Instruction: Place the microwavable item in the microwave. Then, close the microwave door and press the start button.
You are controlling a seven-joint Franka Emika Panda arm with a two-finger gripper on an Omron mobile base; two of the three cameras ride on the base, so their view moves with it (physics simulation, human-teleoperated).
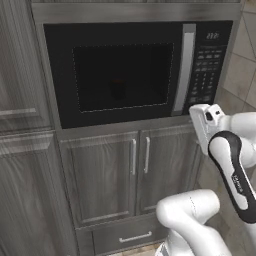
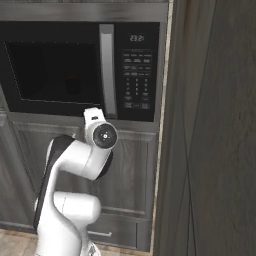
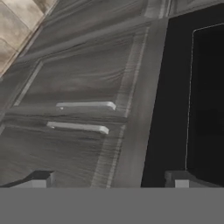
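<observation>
Microwave door [image 1: 120,75] shut — fingers [image 3: 41,179] spread just before its lower edge.

Dim even rendered light, soft low-resolution blur, no glare, faint shadows

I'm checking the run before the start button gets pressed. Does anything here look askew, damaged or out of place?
Nothing stands out. The wide black microwave door with its vertical silver bar handle sits flush and shut, the black keypad panel shows a lit display, and the grey wooden cabinet doors below hang straight and closed.
</observation>
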